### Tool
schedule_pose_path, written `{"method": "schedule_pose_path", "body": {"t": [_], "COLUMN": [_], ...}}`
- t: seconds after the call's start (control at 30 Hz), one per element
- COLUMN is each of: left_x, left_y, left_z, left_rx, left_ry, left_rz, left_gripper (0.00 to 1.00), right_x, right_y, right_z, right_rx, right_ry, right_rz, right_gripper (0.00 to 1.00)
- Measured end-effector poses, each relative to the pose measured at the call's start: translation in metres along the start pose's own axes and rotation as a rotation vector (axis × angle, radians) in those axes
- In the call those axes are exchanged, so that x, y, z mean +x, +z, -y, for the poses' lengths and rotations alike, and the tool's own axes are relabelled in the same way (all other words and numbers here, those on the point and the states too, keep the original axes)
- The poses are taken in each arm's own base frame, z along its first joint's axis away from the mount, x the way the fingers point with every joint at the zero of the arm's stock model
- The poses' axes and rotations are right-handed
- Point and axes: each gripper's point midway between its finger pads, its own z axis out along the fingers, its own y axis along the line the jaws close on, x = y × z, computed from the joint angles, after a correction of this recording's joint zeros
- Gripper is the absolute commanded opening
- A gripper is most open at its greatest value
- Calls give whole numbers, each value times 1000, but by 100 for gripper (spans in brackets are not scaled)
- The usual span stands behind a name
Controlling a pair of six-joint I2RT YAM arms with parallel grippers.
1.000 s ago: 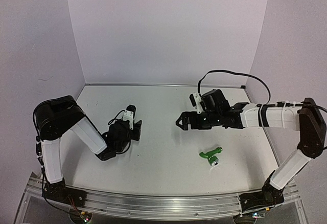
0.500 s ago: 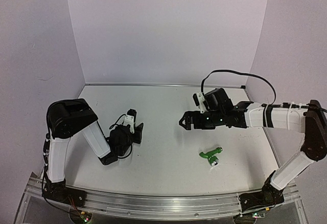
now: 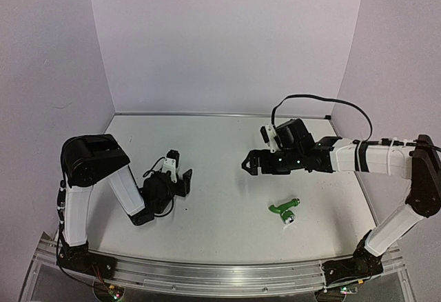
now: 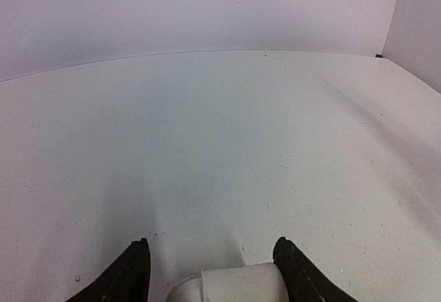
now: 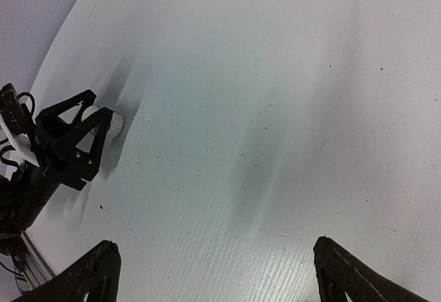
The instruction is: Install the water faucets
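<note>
Standing here, I can't read any writing, label, brand, number or sign in any of the views.
</note>
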Motion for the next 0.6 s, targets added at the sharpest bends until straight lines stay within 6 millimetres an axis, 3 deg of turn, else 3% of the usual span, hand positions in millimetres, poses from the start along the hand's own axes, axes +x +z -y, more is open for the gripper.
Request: {"method": "schedule_pose_path", "body": {"t": [0.1, 0.27, 0.6], "left_x": [-1, -25, -83], "left_y": [-8, -23, -59], "left_z": [-2, 2, 16], "left_rx": [10, 47, 167], "left_ry": [-13, -56, -220], "left_rz": [-6, 30, 1], "left_gripper": [84, 93, 100], "right_x": [0, 2, 18], "right_y": [0, 5, 21], "right_z": [0, 1, 11], "right_rx": [0, 3, 31], "right_ry": [0, 0, -24], "right_rz": [0, -8, -64], "right_gripper": [98, 98, 98]}}
